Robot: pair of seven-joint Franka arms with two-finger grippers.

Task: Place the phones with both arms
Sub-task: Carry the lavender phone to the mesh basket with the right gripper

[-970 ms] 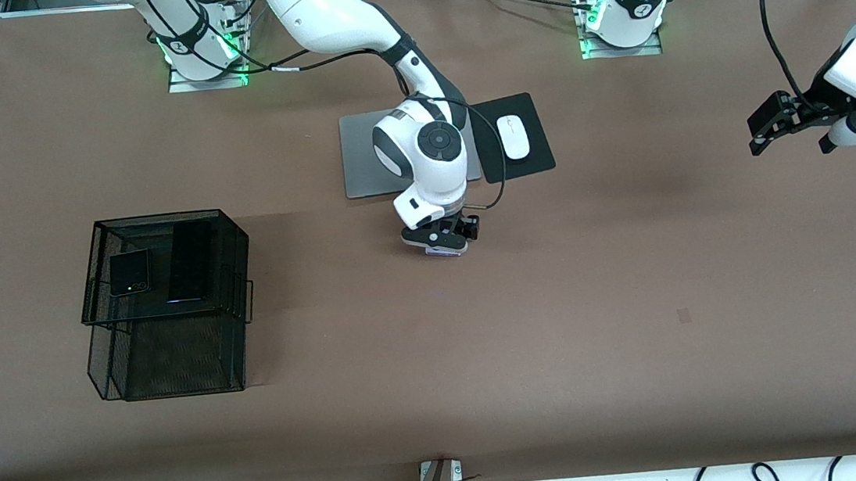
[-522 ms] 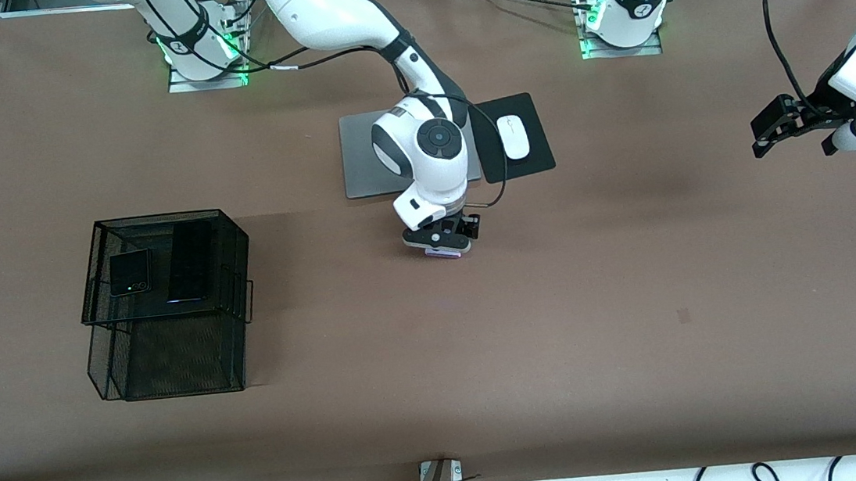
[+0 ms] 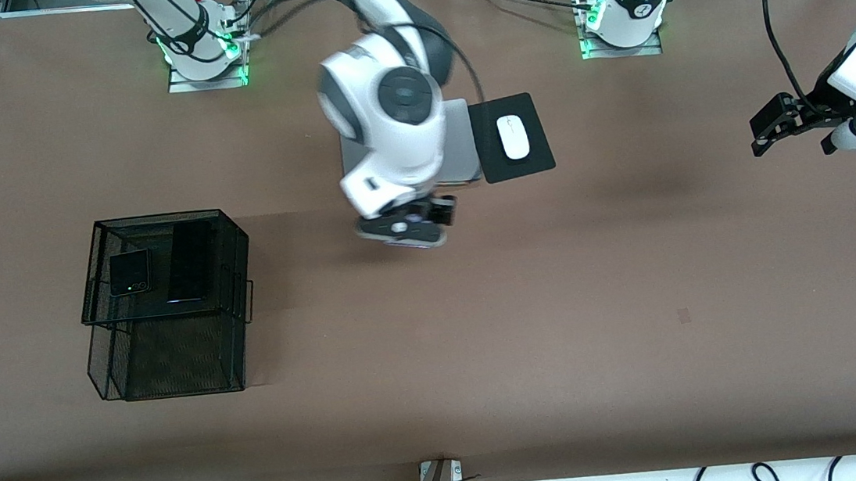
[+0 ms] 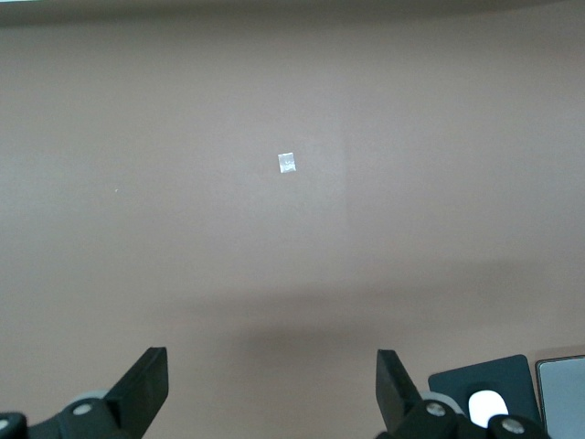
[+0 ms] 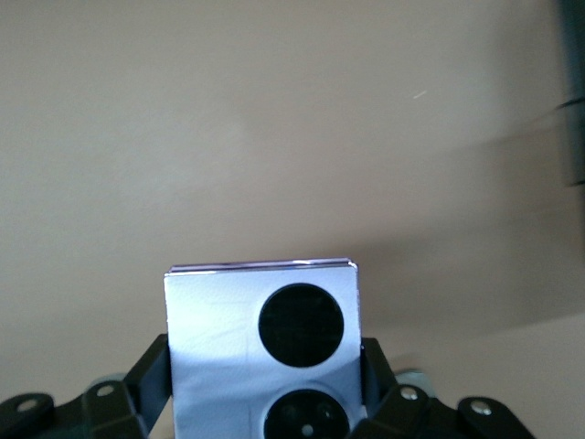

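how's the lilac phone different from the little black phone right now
The lilac phone is pale with two black circles; the little black phone is dark with a green dot. The lilac phone is clamped in the right gripper above the table; the little black phone lies on the mesh rack. Both are small and squarish.

There are three phones: one small square black phone with a green dot, one long slim black phone, and one small square pale lilac phone with two black circles. There is one black wire basket, one white computer mouse, one black mouse pad and one grey laptop.
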